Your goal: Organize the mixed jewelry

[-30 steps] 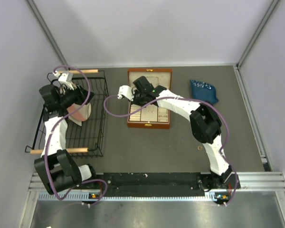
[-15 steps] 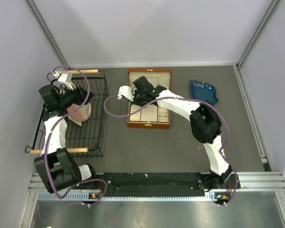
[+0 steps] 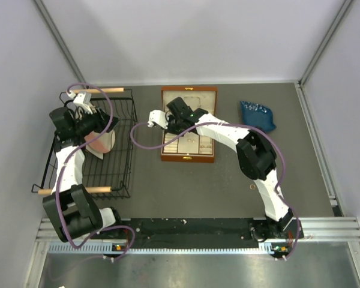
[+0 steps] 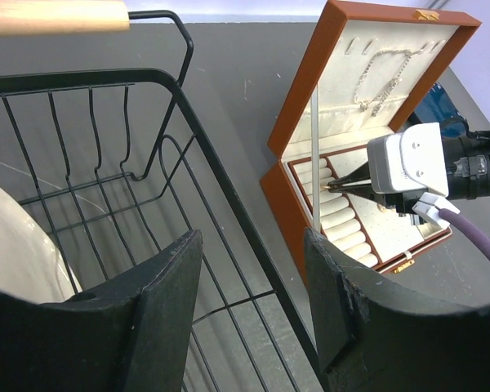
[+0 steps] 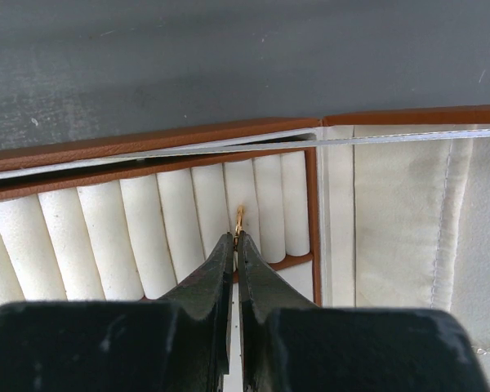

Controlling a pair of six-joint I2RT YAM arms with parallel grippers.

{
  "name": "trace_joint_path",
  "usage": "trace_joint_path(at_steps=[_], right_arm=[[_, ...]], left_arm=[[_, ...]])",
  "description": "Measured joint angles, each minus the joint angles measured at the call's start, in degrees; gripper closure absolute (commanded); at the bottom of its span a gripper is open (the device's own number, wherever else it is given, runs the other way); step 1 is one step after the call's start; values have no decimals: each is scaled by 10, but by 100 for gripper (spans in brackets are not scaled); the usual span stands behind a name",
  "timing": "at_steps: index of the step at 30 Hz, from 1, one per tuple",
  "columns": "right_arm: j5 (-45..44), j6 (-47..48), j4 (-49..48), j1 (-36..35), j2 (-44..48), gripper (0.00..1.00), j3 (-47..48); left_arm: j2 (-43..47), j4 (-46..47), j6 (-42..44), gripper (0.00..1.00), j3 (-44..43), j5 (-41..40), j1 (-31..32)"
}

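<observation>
Mixed jewelry (image 4: 382, 77) is sorted into the wooden box (image 3: 188, 158): the necklace is hung in its far lid, and a gold ring (image 5: 239, 219) is pinched by the clenched right gripper (image 5: 236, 238), apparently for seating between the cream rolls (image 5: 171, 220). The left gripper (image 4: 253, 245) is held released and empty over the left basket (image 4: 188, 106).

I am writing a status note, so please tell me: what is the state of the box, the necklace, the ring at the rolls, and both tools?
box: open, lid swung back.
necklace: lying against the lid's lining.
ring: in the right tool's tips, against a cream roll.
right tool: shut on the ring, as far as can be seen.
left tool: open, empty, over the wire basket.
</observation>
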State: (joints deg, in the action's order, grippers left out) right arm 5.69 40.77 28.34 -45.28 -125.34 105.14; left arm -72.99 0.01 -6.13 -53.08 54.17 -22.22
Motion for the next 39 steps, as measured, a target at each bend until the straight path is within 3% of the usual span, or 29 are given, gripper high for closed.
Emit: trace_joint_path(at_steps=[14,26,39], right_arm=[[1,2,1,0,4,100,-2],[21,10,64,0,46,100,-5],[45,17,111,0,19,100,32]], left_arm=[[-2,0,0,43,0,5,-3],[-12,6,-20,43,-11,12,-7],[-26,15,-28,43,-16,20,-13]])
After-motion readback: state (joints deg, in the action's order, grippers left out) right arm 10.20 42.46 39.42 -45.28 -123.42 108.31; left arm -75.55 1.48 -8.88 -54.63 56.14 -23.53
